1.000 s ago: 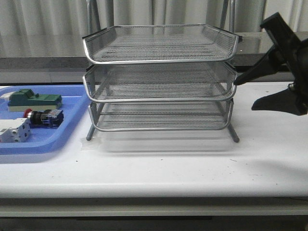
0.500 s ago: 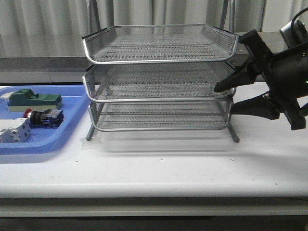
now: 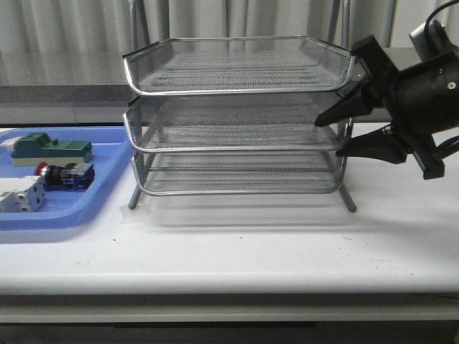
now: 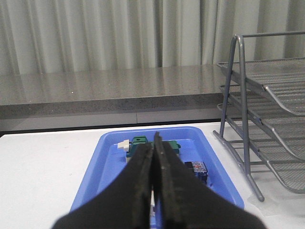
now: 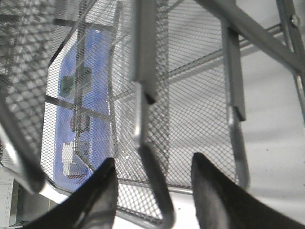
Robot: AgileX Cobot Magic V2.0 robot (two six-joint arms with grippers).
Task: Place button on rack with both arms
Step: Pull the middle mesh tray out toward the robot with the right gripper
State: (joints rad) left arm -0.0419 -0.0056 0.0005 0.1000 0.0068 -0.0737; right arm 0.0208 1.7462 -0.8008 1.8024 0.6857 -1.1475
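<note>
White table (image 3: 237,251) bare along its front edge. On it, left side, blue tray (image 3: 72,211) holding three parts: white-grey block (image 3: 20,195) nearest the front, button (image 3: 66,174) behind it lying on its side, red cap to the left, and green block (image 3: 51,147) farthest back. Button lies well apart from the rack (image 3: 237,115), untouched by either arm. Rack stands mid-table, three wire-mesh tiers, nothing seen in any of them. Right gripper (image 3: 331,136) is at the rack's right end at the height of the middle tier, fingers spread apart, one above and one below that tier's rim; right wrist view shows the rim wire (image 5: 147,157) running between the two fingertips (image 5: 102,191), with no clear contact. Left gripper (image 4: 153,157), seen only in the left wrist view, has its fingers pressed together on nothing, held short of the blue tray, pointing level toward it. At the back, a grey stone ledge (image 4: 95,88) and pale curtains (image 4: 95,33).
</note>
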